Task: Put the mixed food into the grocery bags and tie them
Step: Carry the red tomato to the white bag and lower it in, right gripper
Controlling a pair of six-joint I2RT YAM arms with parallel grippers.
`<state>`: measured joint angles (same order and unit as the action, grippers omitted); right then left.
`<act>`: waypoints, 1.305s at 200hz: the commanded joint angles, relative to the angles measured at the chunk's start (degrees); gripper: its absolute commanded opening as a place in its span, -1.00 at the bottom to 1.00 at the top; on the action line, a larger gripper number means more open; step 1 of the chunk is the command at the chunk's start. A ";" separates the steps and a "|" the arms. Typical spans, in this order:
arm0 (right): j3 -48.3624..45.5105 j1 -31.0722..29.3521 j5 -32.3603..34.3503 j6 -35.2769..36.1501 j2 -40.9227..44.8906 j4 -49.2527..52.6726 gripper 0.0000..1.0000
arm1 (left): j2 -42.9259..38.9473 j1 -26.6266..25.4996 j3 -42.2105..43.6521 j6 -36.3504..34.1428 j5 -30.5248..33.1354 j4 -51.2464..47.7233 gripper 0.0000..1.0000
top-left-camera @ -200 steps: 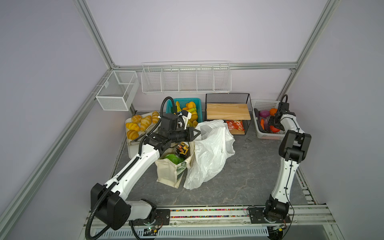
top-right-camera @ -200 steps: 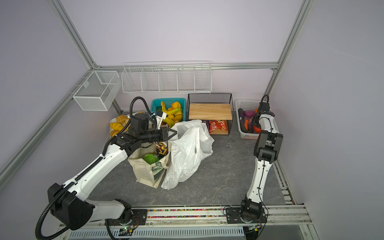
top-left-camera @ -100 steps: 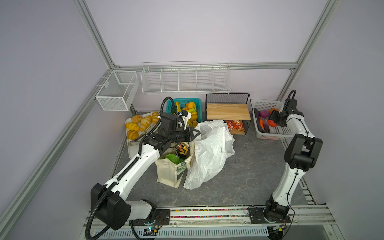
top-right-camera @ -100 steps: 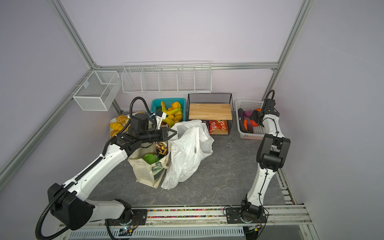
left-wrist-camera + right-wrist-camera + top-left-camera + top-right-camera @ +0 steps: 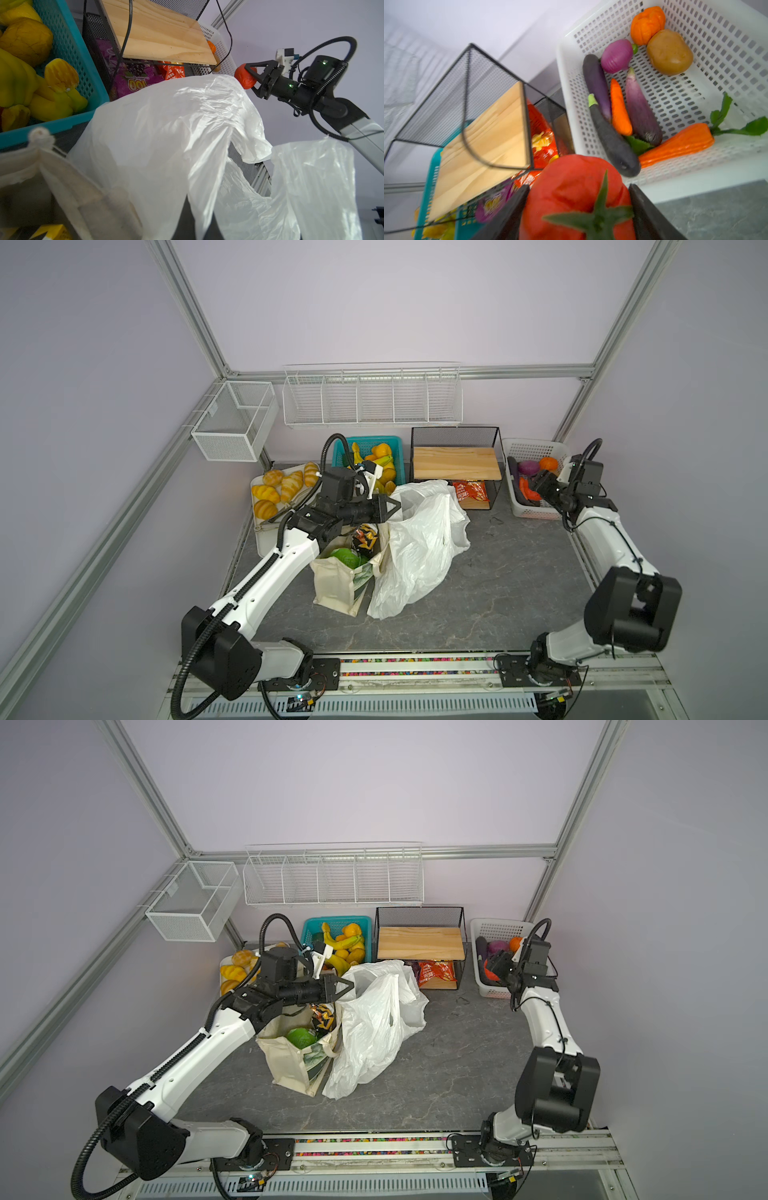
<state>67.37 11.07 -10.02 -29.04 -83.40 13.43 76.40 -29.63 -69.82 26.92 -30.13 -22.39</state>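
Observation:
The cream canvas tote [image 5: 334, 587] [image 5: 286, 1063] stands upright at centre left. Inside it sit the black-and-yellow snack bag [image 5: 364, 540] [image 5: 322, 1017] and the round green item. Against the tote's right side leans the white plastic carrier bag [image 5: 419, 556] [image 5: 370, 1031] [image 5: 166, 128]. My left gripper [image 5: 395, 506] [image 5: 345, 986] [image 5: 197, 226] is shut on its upper rim and holds the mouth up. My right gripper [image 5: 528, 489] [image 5: 493, 970] [image 5: 252, 76] [image 5: 578, 207] is shut on the orange-red round vegetable [image 5: 524, 493] [image 5: 244, 80] [image 5: 571, 193] over the white basket's front left edge.
The white basket [image 5: 555, 448] [image 5: 695, 99] at the back right holds aubergines, carrots, an onion and a potato. A black wire shelf with a wooden board [image 5: 455, 462] stands behind the carrier bag, snack packs beneath it. A teal fruit basket [image 5: 395, 441] and a bread tray [image 5: 259, 539] lie at the back left.
My right arm has drawn back, its elbow dropping toward the front, and its gripper has lifted the round vegetable out of the white basket. The left arm has not moved.

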 commanded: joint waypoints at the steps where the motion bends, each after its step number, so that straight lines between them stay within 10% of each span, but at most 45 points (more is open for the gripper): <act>1: -6.87 -3.87 1.88 -2.47 10.85 -5.26 -0.05 | -0.36 0.20 0.91 0.00 -0.80 1.44 -1.00; 109: -16.62 -26.71 -10.72 12.93 32.50 14.91 -0.06 | 0.13 0.18 0.96 0.36 -0.37 1.57 -1.00; 261: -12.44 -43.17 -5.56 10.35 11.58 -6.30 0.02 | 1.12 0.01 0.74 0.72 -2.39 1.49 -1.00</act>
<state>54.43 -29.71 -20.38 -17.63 -68.40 10.66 77.06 -29.63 -69.41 27.00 -31.55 -21.67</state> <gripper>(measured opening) 0.711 0.047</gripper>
